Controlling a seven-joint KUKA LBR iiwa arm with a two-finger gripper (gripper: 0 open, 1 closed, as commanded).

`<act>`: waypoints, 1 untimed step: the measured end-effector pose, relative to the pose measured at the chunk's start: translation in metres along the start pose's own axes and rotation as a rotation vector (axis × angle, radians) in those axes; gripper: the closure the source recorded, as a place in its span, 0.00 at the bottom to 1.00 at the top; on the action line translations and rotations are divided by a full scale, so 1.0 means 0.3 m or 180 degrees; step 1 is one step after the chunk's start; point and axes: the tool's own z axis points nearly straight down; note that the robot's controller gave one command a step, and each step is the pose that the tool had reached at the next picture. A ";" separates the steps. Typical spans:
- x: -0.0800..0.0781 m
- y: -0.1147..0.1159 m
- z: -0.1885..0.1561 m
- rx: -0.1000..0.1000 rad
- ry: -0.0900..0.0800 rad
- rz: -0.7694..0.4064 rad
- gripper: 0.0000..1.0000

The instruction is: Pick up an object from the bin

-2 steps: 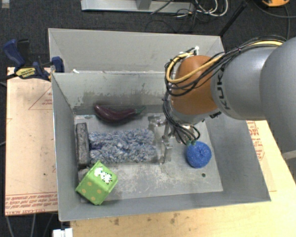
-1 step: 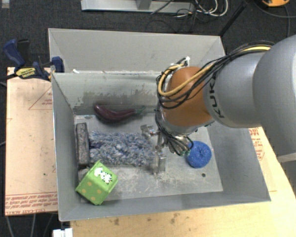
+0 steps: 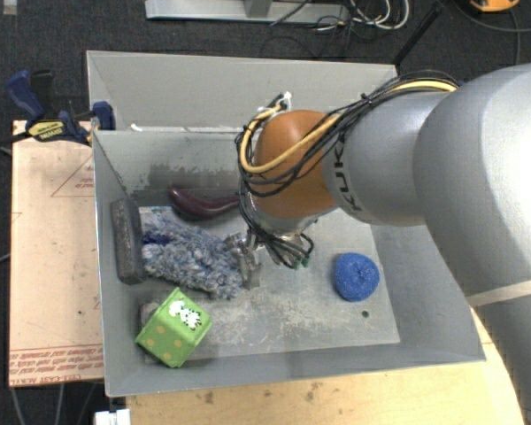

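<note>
The gripper (image 3: pixel 248 268), open or closed I cannot tell, stands at the right end of the blue-grey shaggy cloth (image 3: pixel 181 257), whose length runs leftward from it.

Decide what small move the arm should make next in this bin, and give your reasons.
Probably a short drop straight down onto the near end of the blue-and-white fuzzy cloth. The gripper sits right at that end, toward the bin's middle, so the cloth is the nearest thing, while the blue ball and the green cube lie apart from it.
</note>
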 end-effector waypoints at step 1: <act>0.000 0.000 0.000 0.0000 0.0000 0.0000 1.00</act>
